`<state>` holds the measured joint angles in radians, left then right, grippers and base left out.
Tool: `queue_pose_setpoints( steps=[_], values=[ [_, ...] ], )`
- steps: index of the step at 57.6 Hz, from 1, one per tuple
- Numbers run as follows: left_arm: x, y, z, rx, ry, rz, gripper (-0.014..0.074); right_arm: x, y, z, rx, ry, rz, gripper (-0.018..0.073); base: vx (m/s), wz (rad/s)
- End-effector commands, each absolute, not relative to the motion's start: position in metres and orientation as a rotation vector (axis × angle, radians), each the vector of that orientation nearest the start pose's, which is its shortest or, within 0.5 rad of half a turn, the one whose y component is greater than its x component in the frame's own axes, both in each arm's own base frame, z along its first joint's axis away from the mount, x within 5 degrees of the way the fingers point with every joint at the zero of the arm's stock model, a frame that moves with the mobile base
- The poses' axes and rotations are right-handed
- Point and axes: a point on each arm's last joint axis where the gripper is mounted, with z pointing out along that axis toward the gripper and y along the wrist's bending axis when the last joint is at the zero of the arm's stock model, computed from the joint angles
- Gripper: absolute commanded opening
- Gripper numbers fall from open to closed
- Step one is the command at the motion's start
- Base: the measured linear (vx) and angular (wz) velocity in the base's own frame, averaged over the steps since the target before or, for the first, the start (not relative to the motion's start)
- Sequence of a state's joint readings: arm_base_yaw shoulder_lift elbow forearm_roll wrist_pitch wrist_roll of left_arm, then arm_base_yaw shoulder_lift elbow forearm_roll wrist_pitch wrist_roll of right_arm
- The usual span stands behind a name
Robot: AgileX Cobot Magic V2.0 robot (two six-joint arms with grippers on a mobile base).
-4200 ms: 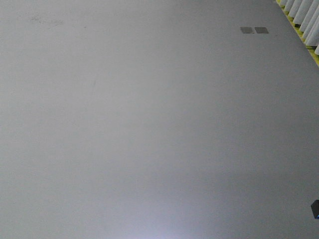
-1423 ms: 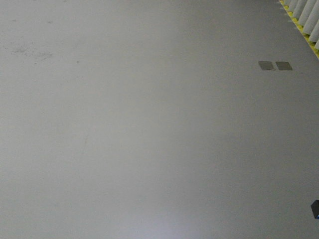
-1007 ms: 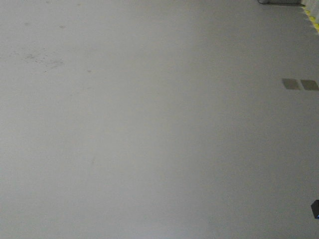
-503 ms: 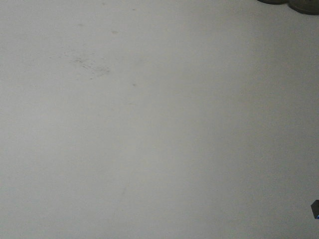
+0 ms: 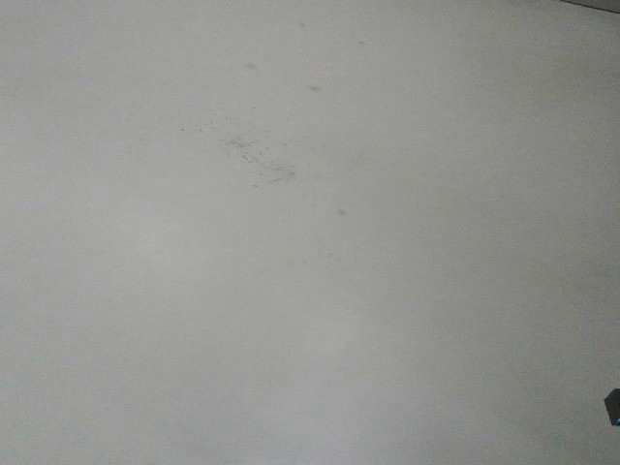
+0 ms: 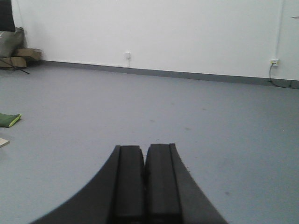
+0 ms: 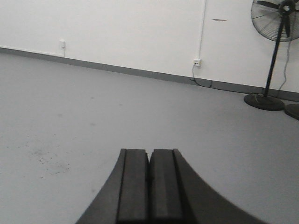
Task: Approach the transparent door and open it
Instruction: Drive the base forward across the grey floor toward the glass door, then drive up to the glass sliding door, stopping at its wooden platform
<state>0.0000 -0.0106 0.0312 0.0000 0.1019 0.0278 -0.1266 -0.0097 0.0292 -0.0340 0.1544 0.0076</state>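
Observation:
The transparent door is out of view in every frame. My left gripper [image 6: 145,147] is shut with nothing between its dark pads, held low over the grey floor. My right gripper [image 7: 149,151] is likewise shut and holds nothing. Both point across open floor toward a white wall [image 6: 154,32] with a dark skirting strip. The front view shows only bare grey floor [image 5: 310,291] with a patch of small dark specks [image 5: 252,155].
A standing fan [image 7: 275,51] and a second round base [image 7: 293,111] are at the right by the wall. Wall sockets [image 7: 197,62] [image 6: 127,55] sit low on the wall. Boxes and a bag [image 6: 16,49] lie far left; a green flat object [image 6: 9,120] is on the floor.
The floor scene in the front view has slid rightward and down: the two dark floor plates and the yellow-edged white pleats left the frame, and the speck patch moved toward the middle. The base is turning.

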Motion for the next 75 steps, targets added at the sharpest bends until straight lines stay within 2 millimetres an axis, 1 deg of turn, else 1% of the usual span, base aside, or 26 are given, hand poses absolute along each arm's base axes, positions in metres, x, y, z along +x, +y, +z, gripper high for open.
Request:
queue_pose_setpoints(
  steps=[1, 26, 75],
  values=[
    [0.0564, 0.0, 0.1968, 0.007, 1.525, 0.008, -0.0006, 0.0554, -0.0075, 0.1965, 0.075, 1.563, -0.135, -0.0008, 0.51, 0.34],
    [0.0564, 0.0, 0.1968, 0.007, 1.525, 0.008, -0.0006, 0.0554, -0.0075, 0.1965, 0.075, 1.563, -0.135, -0.0008, 0.49, 0.44],
    [0.0564, 0.0, 0.1968, 0.007, 1.525, 0.008, -0.0006, 0.0554, -0.0075, 0.1965, 0.075, 1.563, -0.135, -0.0008, 0.42, 0.66]
  ],
)
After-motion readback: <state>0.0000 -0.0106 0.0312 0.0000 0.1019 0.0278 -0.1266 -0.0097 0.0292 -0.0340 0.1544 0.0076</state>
